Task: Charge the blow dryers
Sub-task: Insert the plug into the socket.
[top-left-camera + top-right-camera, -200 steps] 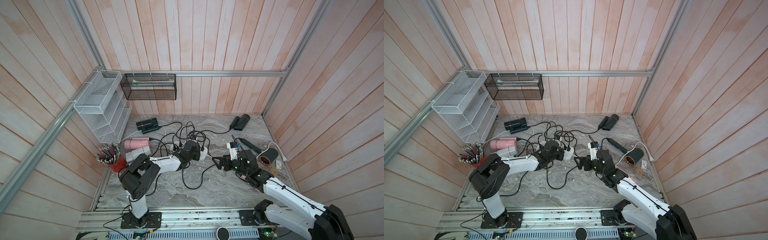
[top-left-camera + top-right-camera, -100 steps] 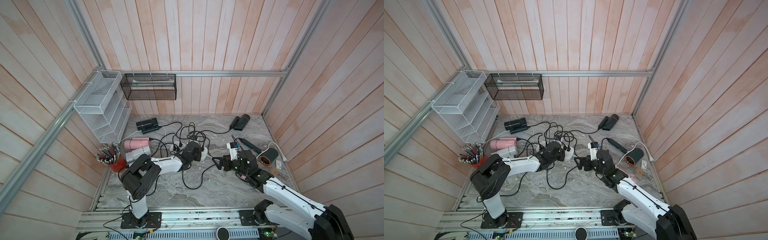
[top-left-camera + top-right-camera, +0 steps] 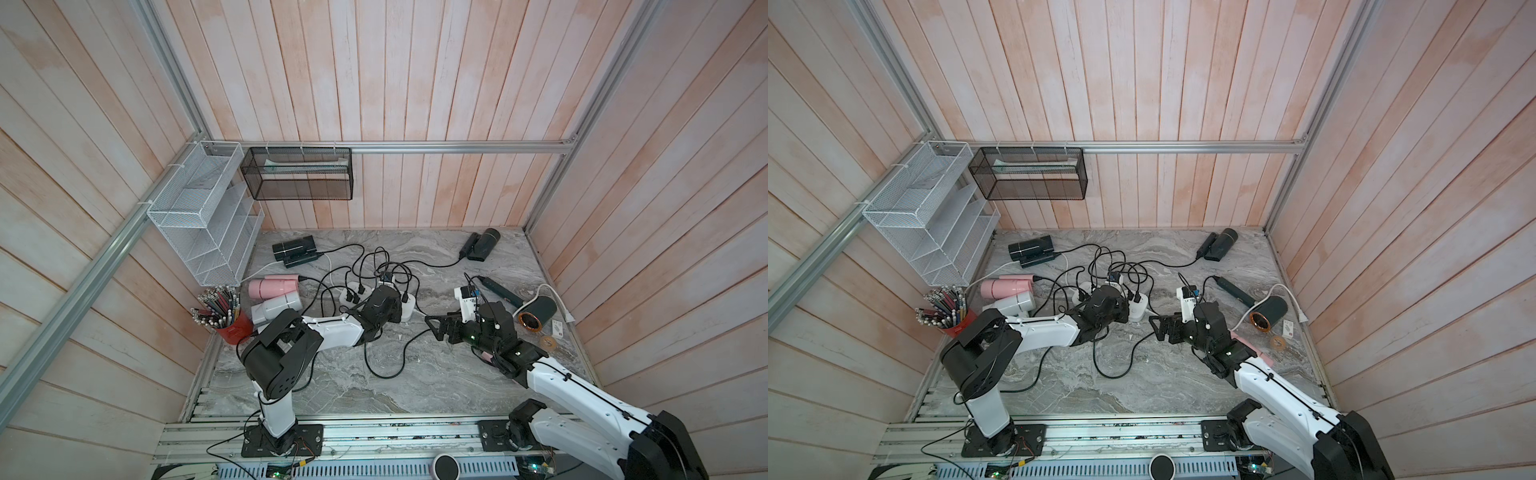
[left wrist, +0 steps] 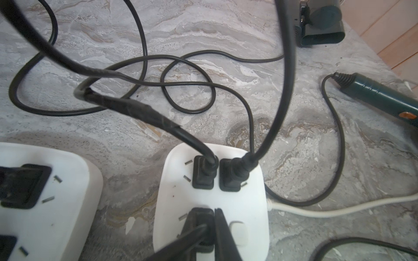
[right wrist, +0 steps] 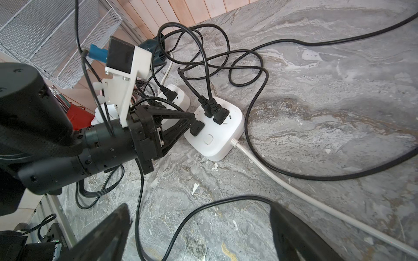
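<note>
My left gripper (image 4: 207, 214) is shut on a black plug (image 4: 201, 222) seated in a white power strip (image 4: 239, 203), beside two other plugged cords; the right wrist view shows the same grip (image 5: 196, 126). My right gripper (image 5: 199, 204) hangs open over the marble floor, a loose black cord (image 5: 181, 226) lying under its gap, to the right of the strip (image 3: 407, 311). Blow dryers lie around: pink (image 3: 272, 286), pale grey (image 3: 276, 309), black at the back left (image 3: 293, 249), black at the back right (image 3: 482, 245), dark with a copper rim (image 3: 536, 313).
A second white power strip (image 4: 56, 214) lies just left of the first, amid tangled black cords (image 3: 374, 266). A red cup of pencils (image 3: 226, 320) and a white wire rack (image 3: 208, 216) stand at the left wall. A white cable (image 5: 294, 187) runs right from the strip.
</note>
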`<state>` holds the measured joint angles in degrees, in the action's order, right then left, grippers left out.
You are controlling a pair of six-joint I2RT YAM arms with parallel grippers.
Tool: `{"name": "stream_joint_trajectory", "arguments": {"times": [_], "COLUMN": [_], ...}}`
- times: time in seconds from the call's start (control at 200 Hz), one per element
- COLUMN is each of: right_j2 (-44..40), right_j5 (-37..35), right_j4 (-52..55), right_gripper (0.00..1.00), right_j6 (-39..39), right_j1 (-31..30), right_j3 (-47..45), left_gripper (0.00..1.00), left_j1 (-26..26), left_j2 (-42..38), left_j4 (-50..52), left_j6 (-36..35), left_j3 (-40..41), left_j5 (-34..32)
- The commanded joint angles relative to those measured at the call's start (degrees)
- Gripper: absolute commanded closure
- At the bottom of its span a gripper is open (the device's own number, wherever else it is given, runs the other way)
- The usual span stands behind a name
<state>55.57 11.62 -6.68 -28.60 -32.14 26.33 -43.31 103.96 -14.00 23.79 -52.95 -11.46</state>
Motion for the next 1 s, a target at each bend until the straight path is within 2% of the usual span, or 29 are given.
{"name": "stream_joint_trajectory", "arguments": {"times": [0.0, 0.215, 0.645, 0.995], "right_j2": [-0.38, -0.55, -1.45, -1.59], "right_j5": [-0.9, -1.13, -1.44, -1.33], "right_j4": [-0.72, -0.88, -0.92, -1.1], "right_gripper": [0.04, 0.04, 0.04, 0.03], "right_j6": [-0.06, -0.18, -0.74, -1.02], "right_j1": [0.28, 0.3, 0.32, 0.32], "right_j3": [0.08, -0.24, -0.66, -0.89], "left_gripper": [0.89, 0.89, 0.89, 0.89], "left_j1": [-1.9, -2.35, -1.69, -2.72], "left_j2": [4.05, 4.17, 3.83, 4.84], "left_j4": [8.05, 7.55, 2.32, 2.57], "left_j6": [-0.02, -1.41, 1.4, -0.44], "left_j3": [3.64, 3.75, 7.89, 8.53], "left_j5": [0.87, -0.97, 2.24, -1.46]}}
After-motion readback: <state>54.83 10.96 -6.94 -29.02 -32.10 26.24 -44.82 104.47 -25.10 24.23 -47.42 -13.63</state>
